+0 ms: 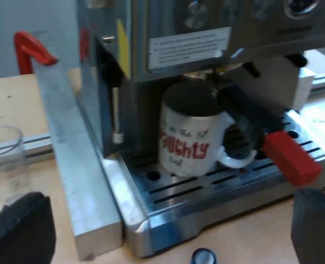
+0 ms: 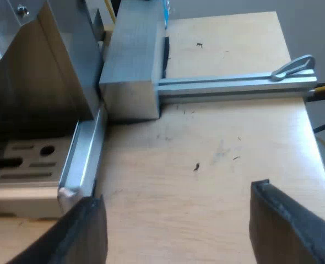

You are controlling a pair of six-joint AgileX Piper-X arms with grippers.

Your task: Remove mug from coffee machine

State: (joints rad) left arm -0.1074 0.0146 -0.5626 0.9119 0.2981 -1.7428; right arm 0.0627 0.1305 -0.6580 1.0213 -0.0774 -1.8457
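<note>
A white mug point(image 1: 191, 138) with red lettering stands upright on the drip tray point(image 1: 223, 184) of the espresso machine point(image 1: 206, 38), under the spouts, its handle toward the holder's red end. The metal holder is locked into the machine's front; its dark handle ends in red point(image 1: 291, 158) just beside the mug's handle. My left gripper point(image 1: 171, 234) hovers open in front of the drip tray, a short way from the mug, with nothing between its fingers point(image 1: 19, 228). My right gripper point(image 2: 179, 231) is open over bare wooden table point(image 2: 217, 154) beside the machine's drip tray edge point(image 2: 80, 165).
A measuring glass point(image 1: 5, 162) stands on the table beside a metal block point(image 1: 77, 181) next to the machine. A small round dark cap point(image 1: 204, 256) lies before the tray. A red clamp handle point(image 1: 33, 49) rises behind the block. An aluminium rail point(image 2: 234, 85) crosses the table.
</note>
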